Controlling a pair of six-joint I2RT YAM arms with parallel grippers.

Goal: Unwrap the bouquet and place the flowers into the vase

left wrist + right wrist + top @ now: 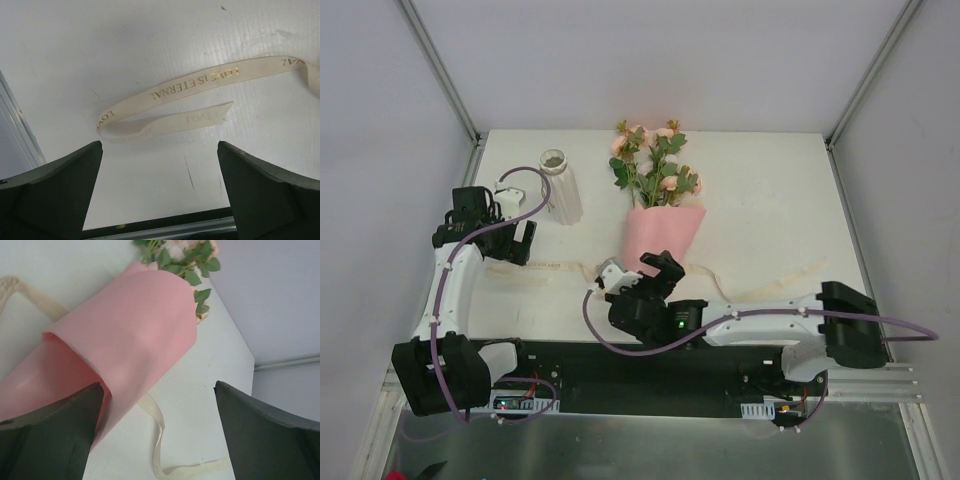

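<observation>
The bouquet (660, 200) lies narrow end toward 6 o'clock, top toward 12, just at 12 o'clock of the right gripper (638, 268) — jaws wide apart, empty. The left gripper (513, 238), equally wide and empty, sits farther off at 9 o'clock.

White arms (760, 322); black joints (850, 335); purple cables (442, 290)

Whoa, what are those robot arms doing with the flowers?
Two robot arms are unwrapping a bouquet. The cream ribbon is already untied and lies loose on the table. The flowers are still inside the pink paper. The right gripper is open at the paper's bottom end, not gripping it. The left gripper hangs open above one ribbon end, holding nothing. The vase stands at the back left, with no flowers yet.
</observation>
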